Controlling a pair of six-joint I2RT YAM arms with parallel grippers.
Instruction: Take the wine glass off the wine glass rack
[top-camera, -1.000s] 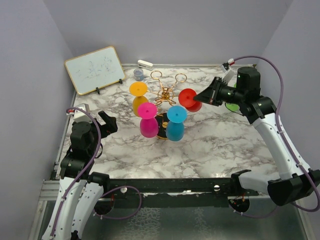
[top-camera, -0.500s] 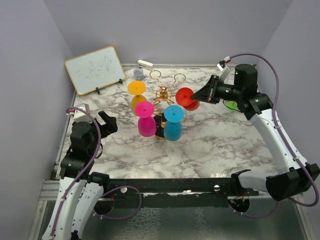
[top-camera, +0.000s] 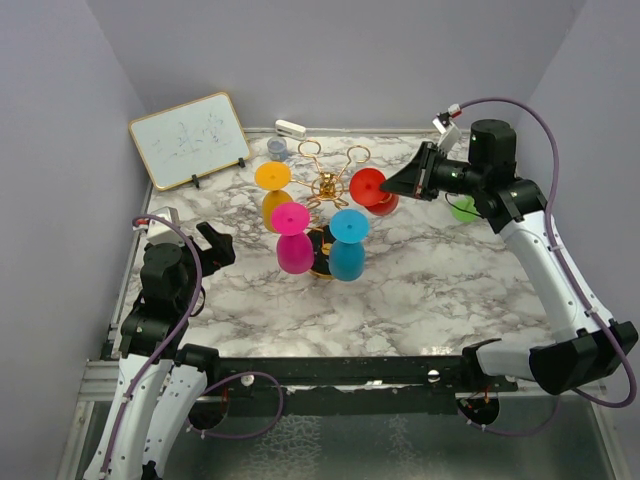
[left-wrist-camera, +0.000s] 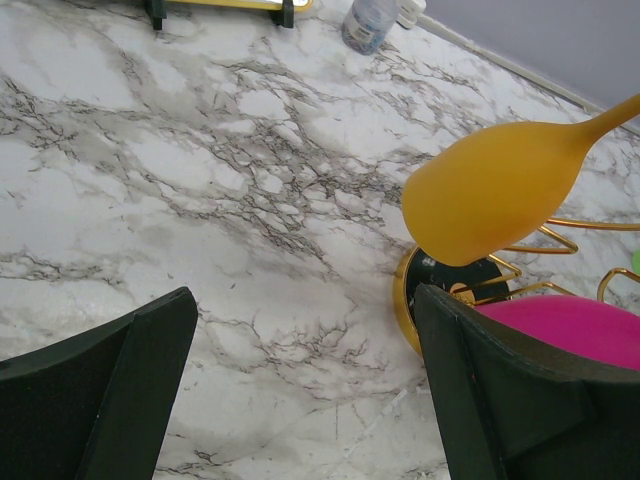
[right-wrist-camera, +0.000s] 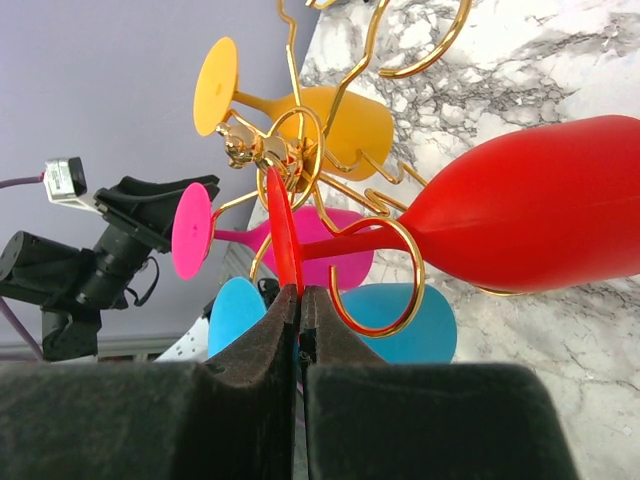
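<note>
The gold wire wine glass rack stands mid-table on its black, gold-rimmed base. Four wine glasses hang on it upside down: yellow, pink, blue and red. My right gripper is shut on the rim of the red glass's foot. In the right wrist view the gripper pinches that foot, and the red stem still lies in a gold ring arm. My left gripper is open and empty, high over the table left of the rack.
A whiteboard leans at the back left. A small grey cup and a white object sit at the back edge. A green object lies behind my right arm. Walls close in on three sides.
My right gripper has moved left and slightly back, carrying the red glass's foot with it. The left arm has not moved.
</note>
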